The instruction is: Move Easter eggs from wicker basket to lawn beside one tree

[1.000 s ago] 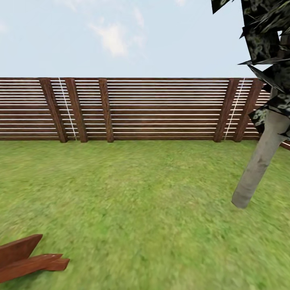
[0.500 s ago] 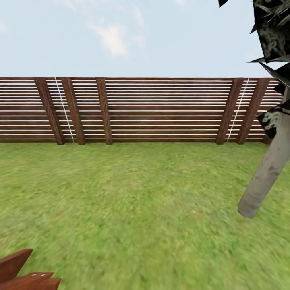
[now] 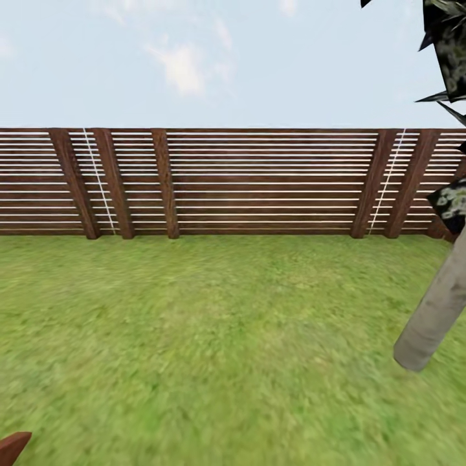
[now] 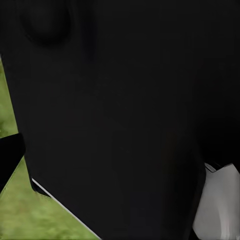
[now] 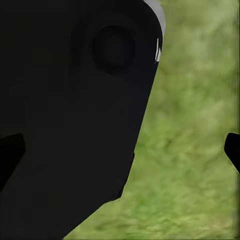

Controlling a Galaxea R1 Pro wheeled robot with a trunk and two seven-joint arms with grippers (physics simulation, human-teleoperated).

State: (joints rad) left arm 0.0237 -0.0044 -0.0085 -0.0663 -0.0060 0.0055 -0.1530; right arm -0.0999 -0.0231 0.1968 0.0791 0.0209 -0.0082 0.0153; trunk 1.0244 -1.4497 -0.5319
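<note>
Head view: lawn covers the whole lower half, mottled green, flat. Sky above, pale blue with thin cloud. Brown slat fence spans the full width between the two, with angled posts in pairs near both ends. At the right edge, a pale grey-brown trunk leans out of the grass; dark, near-black foliage hangs over it at the top right corner. Small reddish-brown wooden corner at the bottom left, cut by the frame; can't tell what it belongs to.

Left wrist view: black robot body up close, a strip of grass beside it and a light grey part at one corner. Right wrist view: black housing against blurred grass.

Tool state, both arms: cannot tell, possibly dark fingertip slivers at the wrist views' edges, too little to judge.
</note>
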